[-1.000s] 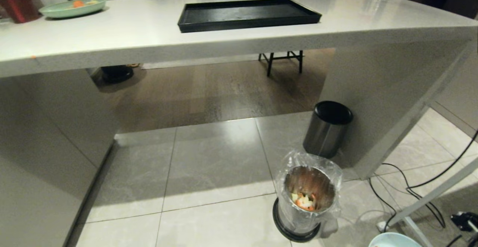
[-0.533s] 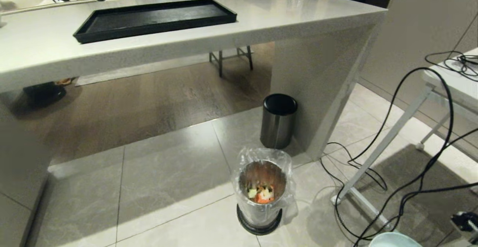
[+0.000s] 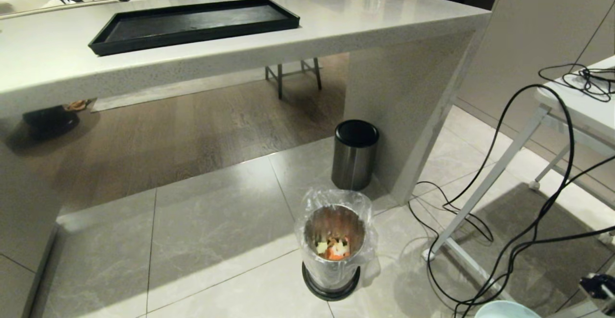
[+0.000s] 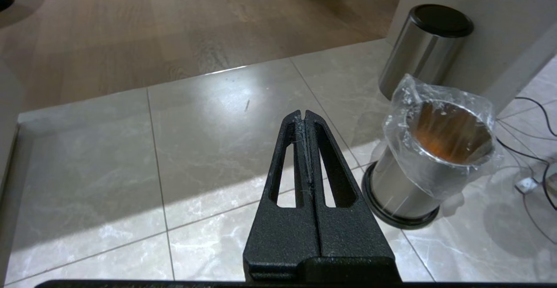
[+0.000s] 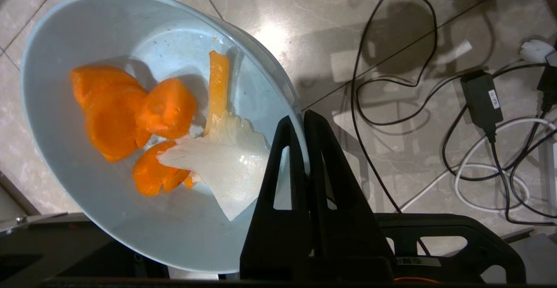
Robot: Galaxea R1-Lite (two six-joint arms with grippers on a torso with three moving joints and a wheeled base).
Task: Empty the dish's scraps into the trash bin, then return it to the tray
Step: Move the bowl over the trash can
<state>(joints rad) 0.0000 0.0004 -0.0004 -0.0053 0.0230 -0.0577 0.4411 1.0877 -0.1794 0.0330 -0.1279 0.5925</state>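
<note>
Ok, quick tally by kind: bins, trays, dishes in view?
Bins: 2, the trash bin and the black-lidded steel bin
Trays: 1, the tray
Dishes: 1, the dish, clamped at its rim by the right gripper
Total: 4

No text, brand or number can be read. A small white label on the black power adapter (image 5: 481,99) carries marks too small to make out.
</note>
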